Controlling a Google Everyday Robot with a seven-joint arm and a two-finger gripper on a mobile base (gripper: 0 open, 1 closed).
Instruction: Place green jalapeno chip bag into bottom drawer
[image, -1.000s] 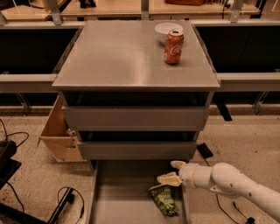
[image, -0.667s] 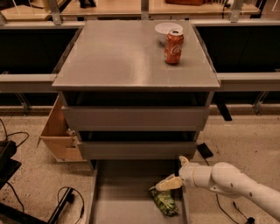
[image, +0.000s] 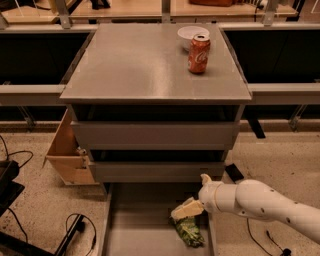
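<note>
Lying on the floor of the long grey metal bottom drawer (image: 140, 222), by its right rail: small shiny green jalapeno chip bag (image: 189, 231). Just above it, over the drawer: pale two-finger gripper (image: 187, 209); wide open. Might pull the bag back out if lifted while stuck to it.

The floor (image: 35, 200) is pale speckled stone. Behind the grey metal table (image: 140, 65) stand light wooden benches (image: 125, 7), with a grey beam (image: 30, 94) below. A wooden box (image: 67, 155) sits at its left. The claw (image: 187, 209) hangs low at its front right.
</note>
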